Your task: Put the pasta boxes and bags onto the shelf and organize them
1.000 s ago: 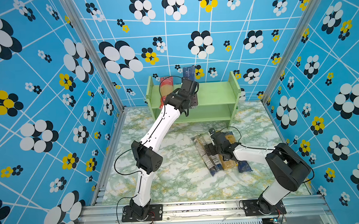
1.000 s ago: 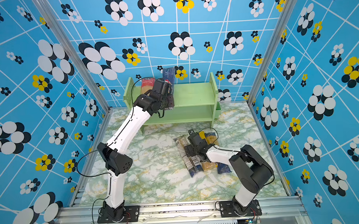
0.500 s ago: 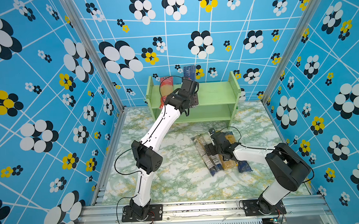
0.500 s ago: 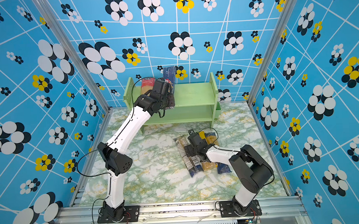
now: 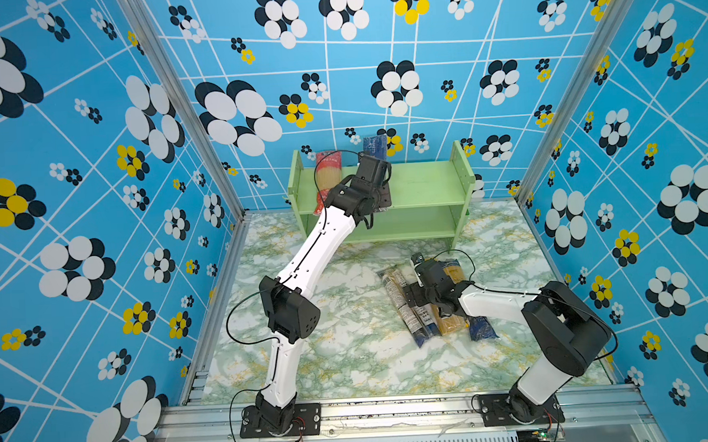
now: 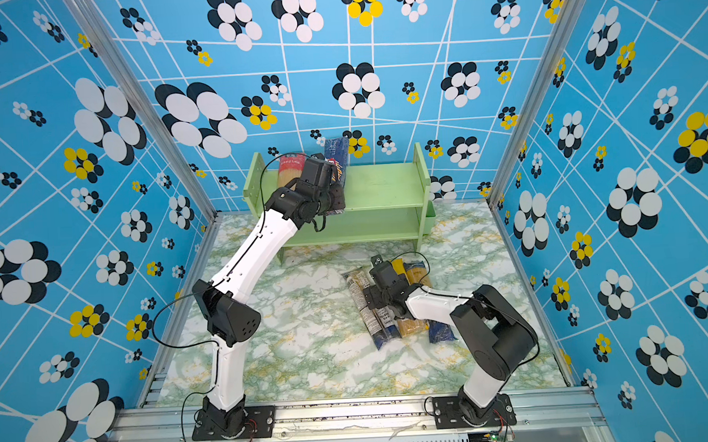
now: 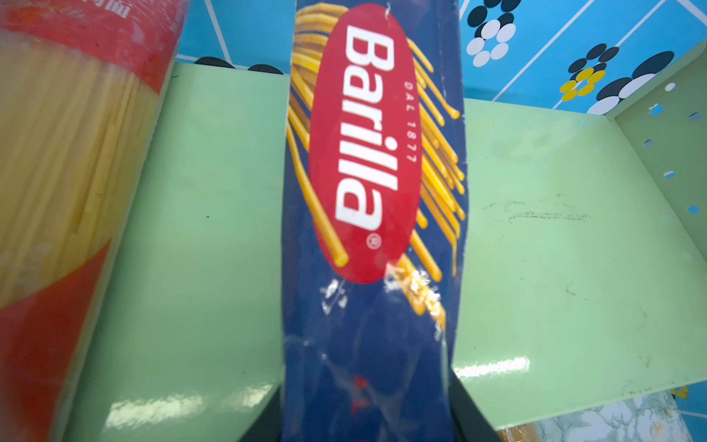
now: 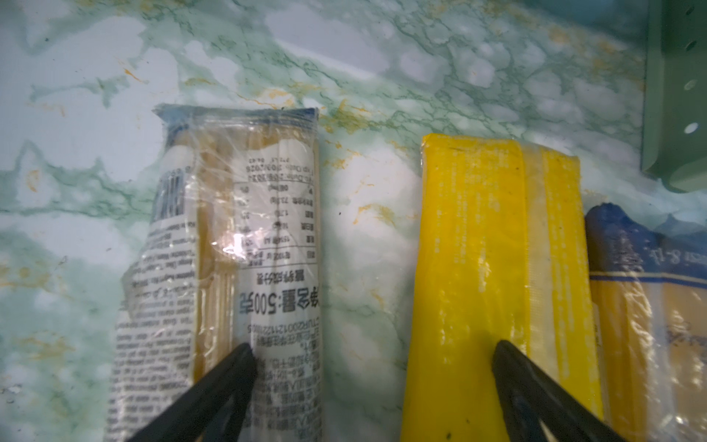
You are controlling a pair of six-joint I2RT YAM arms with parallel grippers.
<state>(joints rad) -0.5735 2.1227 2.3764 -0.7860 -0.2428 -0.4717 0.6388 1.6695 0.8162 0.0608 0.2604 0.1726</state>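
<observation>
while the left gripper (image 7: 367, 382) is clamped narrow on the dark blue barilla pack (image 7: 367, 172), that pack stands on the top tier of the green shelf (image 7: 214, 229), near the red bag (image 7: 57, 153) with a gap between. right gripper (image 8: 373, 348) jaws spread wide, holding nothing, over the white-label pack (image 8: 245, 229) and yellow-topped bag (image 8: 478, 248) lying on the marble table (image 8: 267, 57).

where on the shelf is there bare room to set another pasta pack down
Free: the top tier from the Barilla pack across to the right side panel, and the lower tier where it shows. Crowded: the top tier's left end, with the red bag and Barilla pack side by side.
</observation>
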